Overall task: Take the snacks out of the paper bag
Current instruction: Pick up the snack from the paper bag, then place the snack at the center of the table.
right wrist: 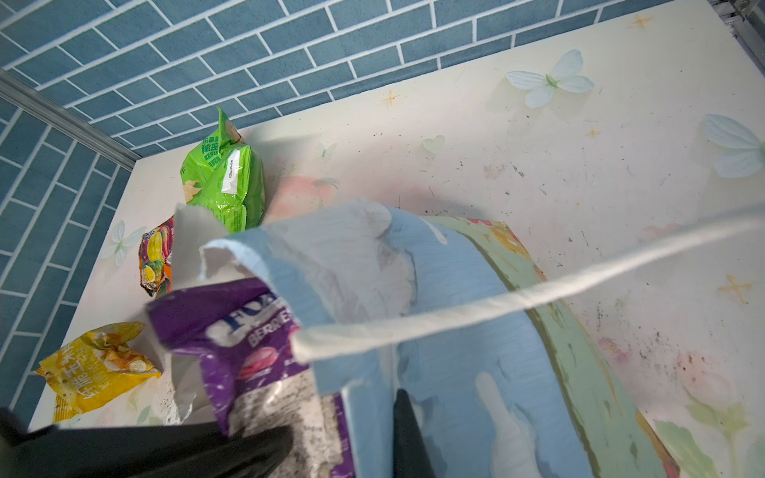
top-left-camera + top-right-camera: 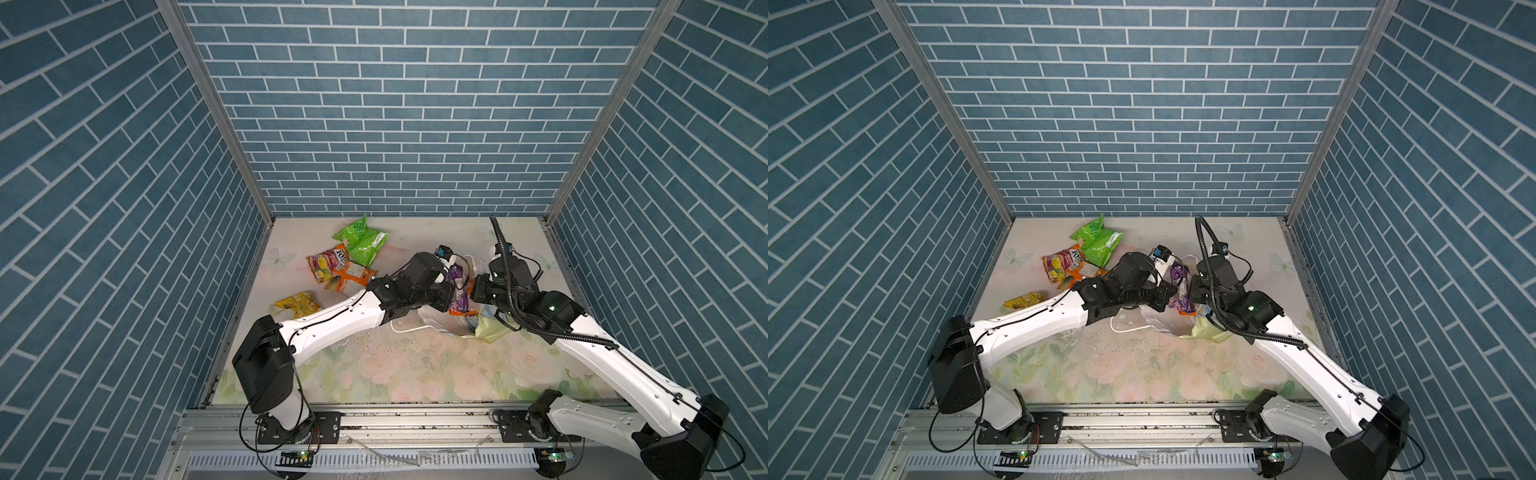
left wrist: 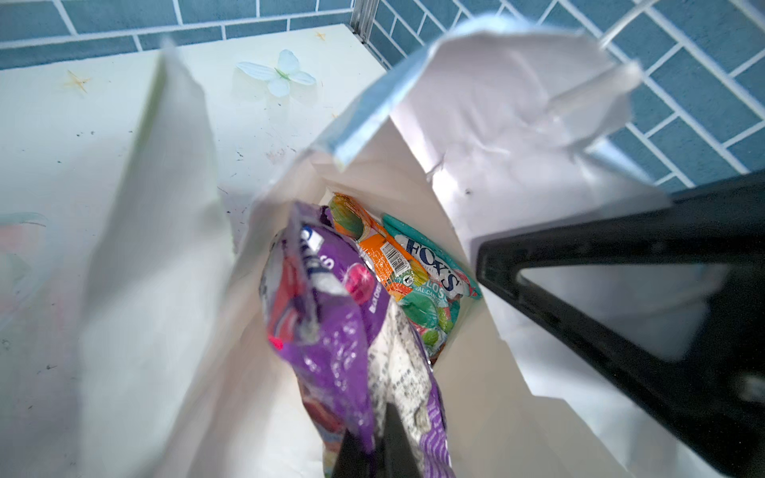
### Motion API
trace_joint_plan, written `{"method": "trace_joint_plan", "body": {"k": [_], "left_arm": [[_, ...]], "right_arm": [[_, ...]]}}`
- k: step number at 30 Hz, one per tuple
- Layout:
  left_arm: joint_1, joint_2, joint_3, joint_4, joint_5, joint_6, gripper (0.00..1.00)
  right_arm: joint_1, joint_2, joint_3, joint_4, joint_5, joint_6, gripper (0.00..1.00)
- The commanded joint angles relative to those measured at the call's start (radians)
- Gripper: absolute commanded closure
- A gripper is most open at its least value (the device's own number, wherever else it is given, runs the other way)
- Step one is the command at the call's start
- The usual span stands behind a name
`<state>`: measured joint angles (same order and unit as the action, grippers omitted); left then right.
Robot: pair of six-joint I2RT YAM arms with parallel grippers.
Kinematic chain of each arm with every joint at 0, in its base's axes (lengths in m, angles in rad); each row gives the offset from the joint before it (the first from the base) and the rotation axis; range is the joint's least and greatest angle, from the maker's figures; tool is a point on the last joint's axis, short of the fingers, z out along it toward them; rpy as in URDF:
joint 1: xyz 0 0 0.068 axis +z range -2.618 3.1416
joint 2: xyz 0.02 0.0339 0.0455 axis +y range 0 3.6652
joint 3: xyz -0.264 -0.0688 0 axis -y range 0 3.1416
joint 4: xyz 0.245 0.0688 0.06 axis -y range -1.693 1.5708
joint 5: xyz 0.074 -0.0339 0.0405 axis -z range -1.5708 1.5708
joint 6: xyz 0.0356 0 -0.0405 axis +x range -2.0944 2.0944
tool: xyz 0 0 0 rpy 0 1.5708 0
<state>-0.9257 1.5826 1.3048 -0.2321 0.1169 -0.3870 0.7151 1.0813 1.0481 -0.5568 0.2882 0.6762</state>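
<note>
Across the floor of the blue brick-patterned booth we see the pale floral-printed tabletop (image 2: 415,374), scuffed and crumb-strewn through its middle. Right of centre on it sits the paper bag (image 2: 492,330), pale yellow-green outside with blue sky print and white inside. Its rim is crumpled and its mouth is open between the two arms; we cannot tell whether it stands upright or leans.

Four snacks lie out on the tabletop, left of the bag and apart from it. The bright green crinkly foil packet (image 2: 361,241) is nearest the back wall. The orange-red foil packet with fruit print (image 2: 322,266) touches it, and the orange-and-white foil packet (image 2: 351,279) overlaps that one. The yellow foil packet (image 2: 298,305) lies alone, beside the left forearm.

A purple foil packet (image 3: 331,331) sticks out of the bag's mouth. The left pincer (image 3: 374,450) is closed tight on one end of it, a finger on each face. Deeper in the bag we make out an orange foil packet with a barcode (image 3: 387,254) lying against a teal foil packet (image 3: 430,285). The right pincer (image 2: 477,291) is fully closed, pinching the bag's wall near the rim, just beside the purple packet.

One white cord handle (image 1: 538,289) crosses the right wrist view.
</note>
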Motion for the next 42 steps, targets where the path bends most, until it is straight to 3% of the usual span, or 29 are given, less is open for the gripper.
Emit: {"method": "trace_joint_plan", "body": {"k": [1,16,20,23,31,35,39,42], "left_arm": [[0.025,-0.092,0.009,-0.001,-0.019,0.018,1.0],[0.181,-0.393,-0.029,-0.092,-0.07,-0.007,1.0],[0.258,-0.404,-0.063,-0.146,-0.116,-0.03,1.0],[0.289,-0.416,-0.161,-0.093,-0.201,-0.053,1.0],[0.411,-0.315,-0.362,0.098,-0.175,-0.154,1.0],[0.439,-0.212,-0.369,0.132,-0.156,-0.165,1.0],[0.478,-0.129,-0.346,0.151,-0.116,-0.174,0.9],[0.503,-0.1,-0.326,0.158,-0.106,-0.167,0.75]], "right_arm": [[0.001,-0.01,0.038,-0.001,0.028,0.008,1.0],[0.0,0.036,0.116,-0.085,0.039,-0.03,1.0],[-0.001,0.063,0.151,-0.106,0.026,-0.057,1.0],[0.001,0.079,0.179,-0.124,0.028,-0.081,1.0],[0.0,0.122,0.257,-0.203,0.028,-0.109,1.0],[0.0,0.127,0.268,-0.217,0.024,-0.104,1.0],[-0.002,0.129,0.269,-0.225,0.025,-0.104,1.0],[-0.002,0.14,0.272,-0.235,0.032,-0.107,1.0]]}}
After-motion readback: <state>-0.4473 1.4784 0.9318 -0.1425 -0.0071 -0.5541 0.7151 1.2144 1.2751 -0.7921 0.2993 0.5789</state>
